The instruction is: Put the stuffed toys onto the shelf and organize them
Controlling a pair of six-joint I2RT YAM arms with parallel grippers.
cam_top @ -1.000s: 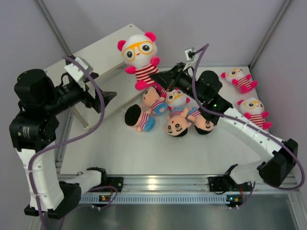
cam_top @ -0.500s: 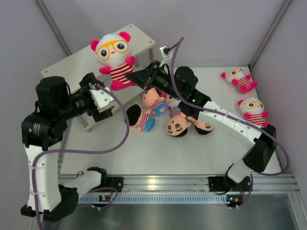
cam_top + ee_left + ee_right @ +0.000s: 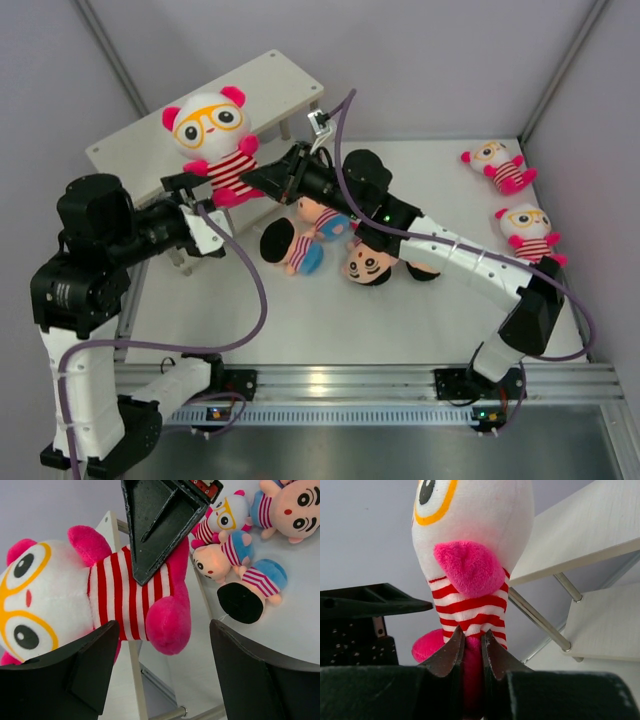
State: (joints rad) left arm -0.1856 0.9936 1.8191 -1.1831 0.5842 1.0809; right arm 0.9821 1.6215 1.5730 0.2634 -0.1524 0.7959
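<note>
Table (image 3: 300, 320) corner toys (image 3: 527, 232), overhead view only

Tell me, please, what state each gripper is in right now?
Left gripper: open wide, close to the pink and white toy but not gripping it.
Right gripper: closed, holding that toy by its lower end.

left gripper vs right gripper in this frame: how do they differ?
The right gripper is shut on the glasses toy, pinching its striped lower body. The left gripper is open and grips nothing. The right gripper holds the toy up in the air, while the left gripper's fingers stand wide apart on either side of it. Both are at the same toy, beside the shelf.
</note>
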